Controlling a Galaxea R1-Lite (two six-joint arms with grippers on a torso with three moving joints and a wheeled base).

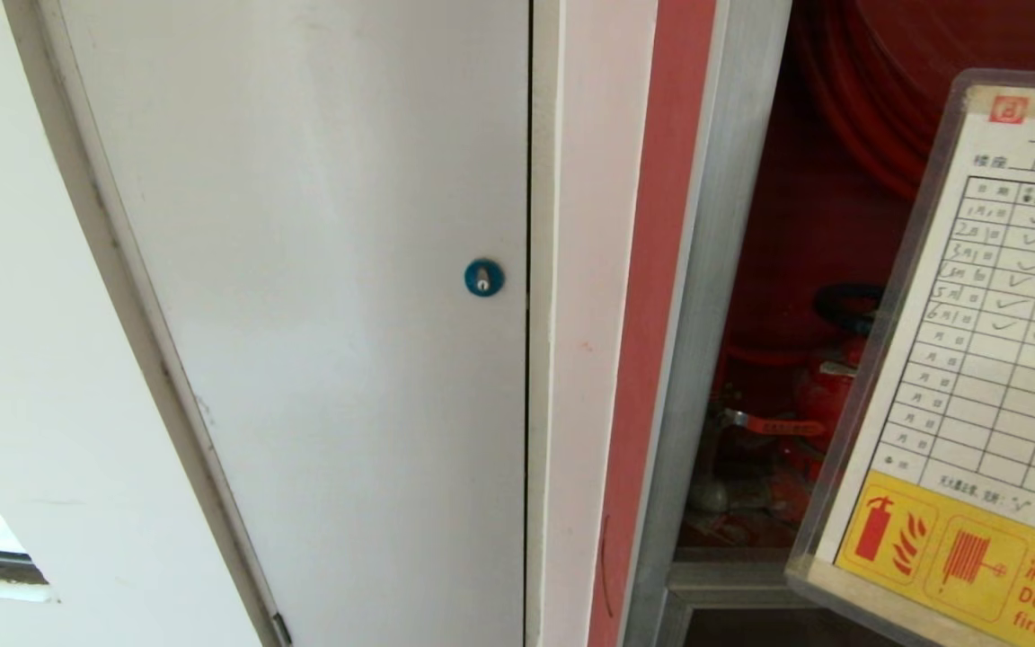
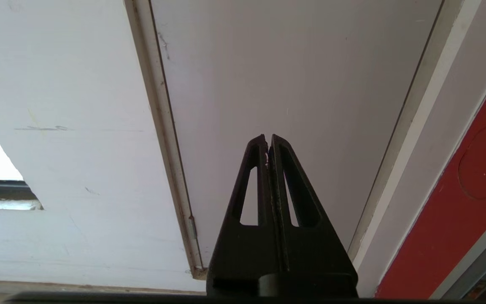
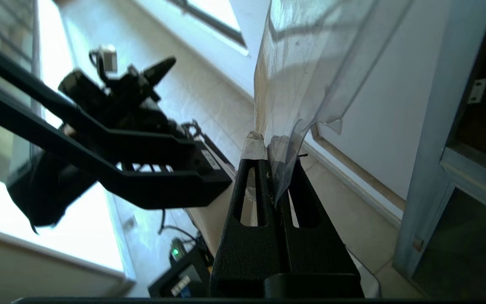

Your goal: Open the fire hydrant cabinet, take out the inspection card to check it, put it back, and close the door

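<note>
White panel door (image 1: 320,314) with blue round lock (image 1: 484,278), left; open fire hydrant cabinet (image 1: 706,359), red inside, right. Right gripper (image 3: 273,158) clamped on inspection card (image 1: 994,359). Left gripper (image 2: 268,141) closed, empty, near white door.

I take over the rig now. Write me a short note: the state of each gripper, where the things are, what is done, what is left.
Right gripper: shut on the inspection card, gripping its edge and holding it up in front of the head camera.
Left gripper: shut, empty, parked facing the white panel door.
Fire hydrant cabinet: open, red interior and valve showing.
Done: door opened, card taken out.
Left: finish the check, put the card back, close the door.
</note>
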